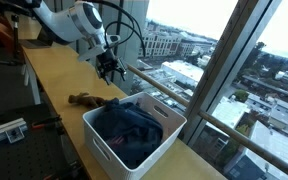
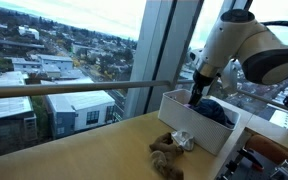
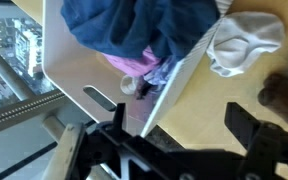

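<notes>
Your white rectangular plastic bin (image 1: 96, 138), lower centre in an exterior view, holds dark navy and pink crumpled cloth (image 1: 131, 127). In the wrist view, a pink fabric piece (image 3: 134, 64) shows at top centre. A white crumpled cloth (image 3: 242, 45) is at upper right against the light tan wooden tabletop (image 3: 216, 100), and your black metal gripper (image 3: 179, 138) runs along the bottom.

We read this as a lab or office bay high up in a tower. Floor-to-ceiling window (image 1: 234, 60) with a rail (image 2: 84, 88) across it, and city rooftops (image 2: 44, 60) far below in both exterior views. A long wooden counter (image 1: 59, 75) runs along the glass, with a robot arm (image 1: 69, 20) reaching over it and cables (image 1: 129, 20) looped off it. Metal rig hardware (image 1: 4, 130) sits beside the counter's inner edge. We can't narrow it further than lab or office
</notes>
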